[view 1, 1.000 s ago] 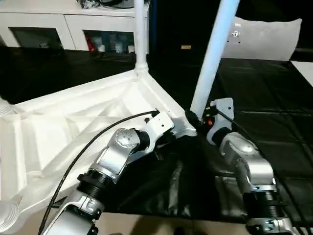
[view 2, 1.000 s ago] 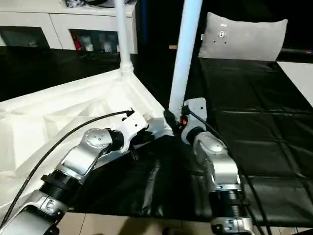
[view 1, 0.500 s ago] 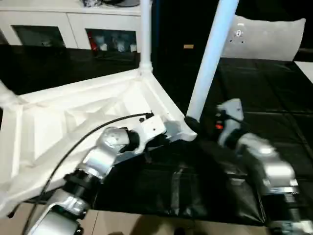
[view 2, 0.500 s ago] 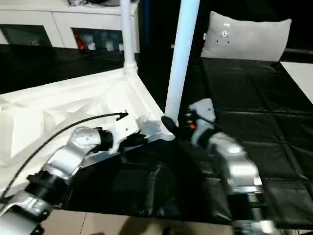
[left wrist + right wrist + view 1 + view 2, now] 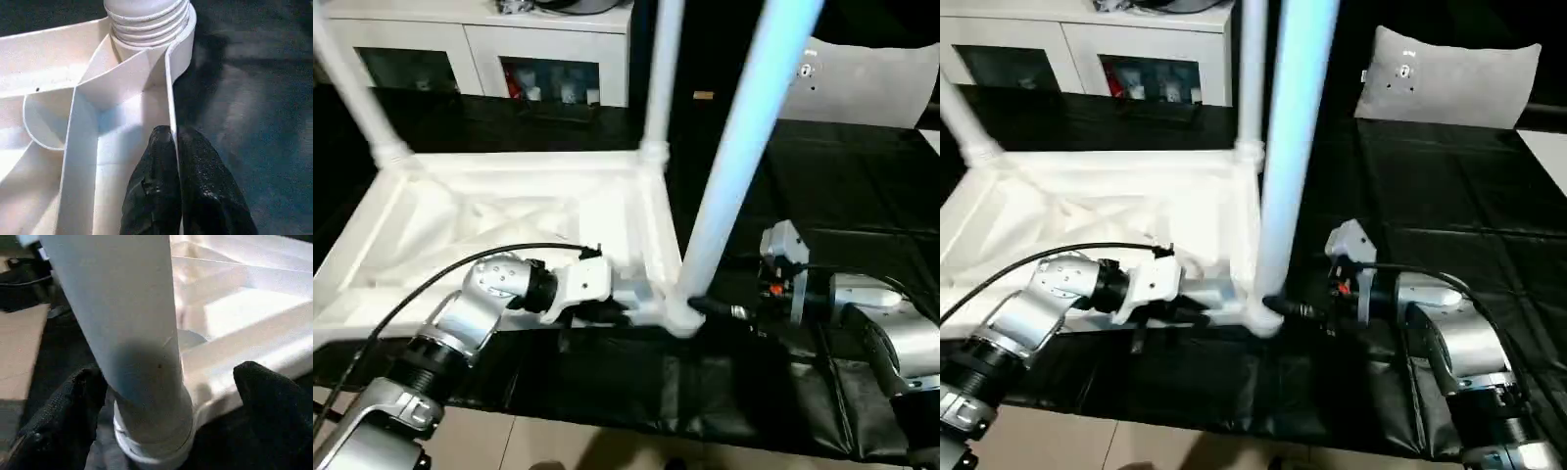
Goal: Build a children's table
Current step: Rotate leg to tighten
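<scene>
left gripper [image 5: 172, 161]: closed, the two black fingers [image 5: 156, 181] pinched on the thin outer rim wall of the children's table [image 5: 509, 211], just short of the near corner socket [image 5: 146, 22]. the hold is judged to steady the top while the leg beside it is seated.

right gripper [image 5: 166, 396]: jaws spread wide, one finger on each side of the near leg [image 5: 744, 147] at its base, apart from the tube; nothing is gripped. the placement is judged to suit either closing on the leg or having let it go; which cannot be told.

children's table: laid upside down on the black-covered work surface [image 5: 862, 196], ribbed underside up, its near edge close to the surface's front edge. three legs are seen standing in corner sockets: the near leg, a middle far leg [image 5: 658, 78], and a far left leg [image 5: 357, 88].

white cabinet [image 5: 460, 49] and grey cushion [image 5: 871, 83]: set behind the surface, apart from the work.

hidden or unclear: leg tops are cut off by the frame; the fourth corner is cut off by the left edge of the frame, so its leg is possibly missing. how fully the near leg is seated cannot be made out.
</scene>
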Tool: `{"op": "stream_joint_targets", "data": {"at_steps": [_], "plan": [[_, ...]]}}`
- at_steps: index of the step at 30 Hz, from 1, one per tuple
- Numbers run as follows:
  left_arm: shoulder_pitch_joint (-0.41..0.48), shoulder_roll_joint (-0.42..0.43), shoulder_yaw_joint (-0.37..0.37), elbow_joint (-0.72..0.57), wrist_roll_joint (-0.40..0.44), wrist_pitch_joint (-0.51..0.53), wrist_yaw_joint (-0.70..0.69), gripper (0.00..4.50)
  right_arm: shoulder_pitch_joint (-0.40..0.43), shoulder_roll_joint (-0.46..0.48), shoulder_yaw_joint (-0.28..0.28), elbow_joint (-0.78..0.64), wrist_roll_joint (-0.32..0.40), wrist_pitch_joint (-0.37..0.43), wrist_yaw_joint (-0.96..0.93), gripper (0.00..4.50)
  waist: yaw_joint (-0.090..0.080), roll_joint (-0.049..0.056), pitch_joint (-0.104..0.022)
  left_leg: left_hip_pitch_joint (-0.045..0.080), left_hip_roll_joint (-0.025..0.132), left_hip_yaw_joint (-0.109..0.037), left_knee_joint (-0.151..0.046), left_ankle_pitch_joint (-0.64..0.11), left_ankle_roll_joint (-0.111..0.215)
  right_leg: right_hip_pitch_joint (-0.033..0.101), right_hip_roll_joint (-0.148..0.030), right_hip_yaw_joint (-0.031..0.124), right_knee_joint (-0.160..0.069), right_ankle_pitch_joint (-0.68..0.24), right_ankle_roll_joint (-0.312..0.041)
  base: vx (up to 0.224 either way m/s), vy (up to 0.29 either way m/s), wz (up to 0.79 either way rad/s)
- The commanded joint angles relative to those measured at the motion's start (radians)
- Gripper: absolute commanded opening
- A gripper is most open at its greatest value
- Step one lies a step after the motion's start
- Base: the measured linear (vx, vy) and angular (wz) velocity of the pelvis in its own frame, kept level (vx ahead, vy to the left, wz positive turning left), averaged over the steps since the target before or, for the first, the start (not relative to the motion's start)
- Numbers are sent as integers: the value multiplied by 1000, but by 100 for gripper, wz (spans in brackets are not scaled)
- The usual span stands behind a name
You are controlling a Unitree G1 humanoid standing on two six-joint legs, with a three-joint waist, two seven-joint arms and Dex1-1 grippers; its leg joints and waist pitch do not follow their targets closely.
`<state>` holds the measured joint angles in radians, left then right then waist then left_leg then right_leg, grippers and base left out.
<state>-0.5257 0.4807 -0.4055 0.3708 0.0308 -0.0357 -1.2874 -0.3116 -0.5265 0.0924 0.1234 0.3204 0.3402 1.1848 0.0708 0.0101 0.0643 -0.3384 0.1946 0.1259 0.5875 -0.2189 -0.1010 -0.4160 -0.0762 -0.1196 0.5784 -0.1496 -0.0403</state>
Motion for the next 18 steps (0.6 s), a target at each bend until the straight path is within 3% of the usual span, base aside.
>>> {"op": "stream_joint_targets", "data": {"at_steps": [1, 3, 4, 9, 18], "plan": [[-18, 14, -52, 16, 21, -37, -61, 0, -3, -21, 22, -10, 8, 7, 33, 409, 2, -8, -64, -17, 26, 19, -62, -62, 120, 78, -64, 57, -61, -267, -173, 0, 0, 0], [-24, 14, -54, 26, 22, -49, -65, 0, -6, -19, 27, -11, 16, 14, 43, 392, 5, -8, -63, -18, 24, 20, -61, -61, 118, 78, -64, 56, -64, -285, -163, 0, 0, 0], [-26, 13, -54, 30, 21, -52, -69, 0, -7, -18, 28, -12, 21, 18, 49, 383, 5, -15, -64, -17, 24, 21, -61, -58, 117, 78, -64, 56, -64, -289, -157, 0, 0, 0], [-31, 6, -51, 37, 20, -58, -74, 0, -9, -13, 37, -15, 42, 46, 74, 345, 15, -11, -64, -16, 26, 21, -62, -56, 108, 77, -65, 57, -63, -294, -153, 0, 0, 0], [-36, 5, -52, 54, 22, -73, -70, 0, 5, -15, 46, -32, 65, 77, 90, 269, 17, -10, -64, -18, 25, 21, -62, -57, 100, 78, -64, 55, -64, -300, -146, 0, 0, 0]]}}
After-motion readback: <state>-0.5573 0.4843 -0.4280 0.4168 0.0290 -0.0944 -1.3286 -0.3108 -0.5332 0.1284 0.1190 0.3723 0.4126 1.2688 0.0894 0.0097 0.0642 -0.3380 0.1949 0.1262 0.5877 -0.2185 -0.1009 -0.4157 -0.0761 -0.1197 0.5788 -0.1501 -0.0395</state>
